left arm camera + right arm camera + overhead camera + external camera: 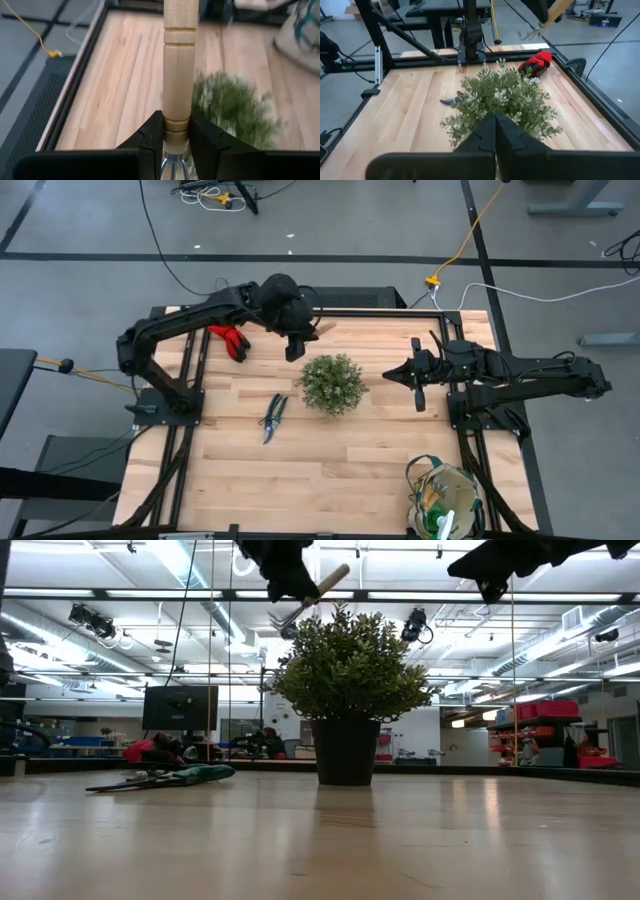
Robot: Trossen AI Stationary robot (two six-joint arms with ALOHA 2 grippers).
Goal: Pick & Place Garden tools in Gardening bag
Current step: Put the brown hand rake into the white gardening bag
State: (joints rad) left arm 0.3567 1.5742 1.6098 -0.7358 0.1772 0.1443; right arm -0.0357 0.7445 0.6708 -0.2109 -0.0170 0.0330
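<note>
Red gloves (pixel 229 340) lie at the far left of the bench (pixel 330 470), just beside the left arm's forearm. The left gripper (pixel 176 137) hangs in the air above the bench's far edge, next to the plant; its jaws are clamped on the wooden handle of a hand rake (pixel 178 65), whose bent metal tines show in the right wrist view, clear of the surface. Nearer the front, the pruning shears (pixel 273 416) rest flat on the wood, just left of the potted plant (pixel 332 384), which stands upright in a dark pot near the bench's middle. To the plant's right, the right gripper (pixel 495 131) hovers with its jaws pressed together and nothing between them, pointing at the foliage. The gardening bag (pixel 444 498) sits at the front right corner, open-topped, with a green and white item inside.
</note>
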